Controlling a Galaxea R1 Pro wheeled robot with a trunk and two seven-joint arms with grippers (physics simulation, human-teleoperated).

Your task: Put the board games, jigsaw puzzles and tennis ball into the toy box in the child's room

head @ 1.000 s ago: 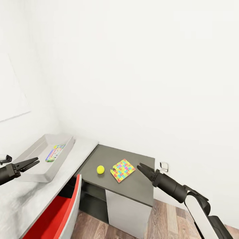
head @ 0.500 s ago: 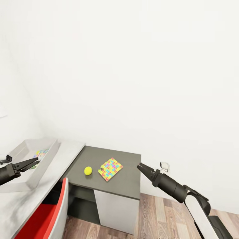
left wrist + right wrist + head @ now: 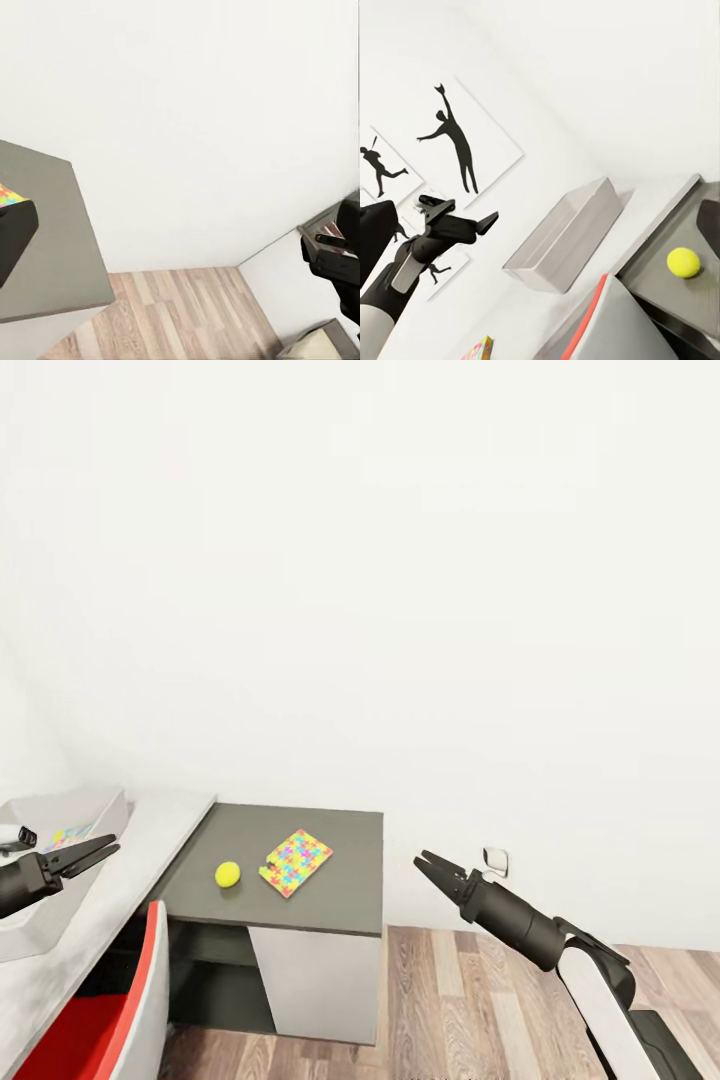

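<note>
Left gripper (image 3: 95,852) wide open, empty, in front of the toy box on the pale desk. Toy box (image 3: 70,812) sits at the desk's far left, colourful print inside. On the dark side unit (image 3: 340,880) I see the tennis ball (image 3: 227,874) near its front edge, jigsaw puzzle (image 3: 295,862) just beside it, apart. Right gripper (image 3: 432,863) wide open, empty, past the unit's right edge, over wood floor (image 3: 450,1000). Red chair (image 3: 120,1020) below the desk.
</note>
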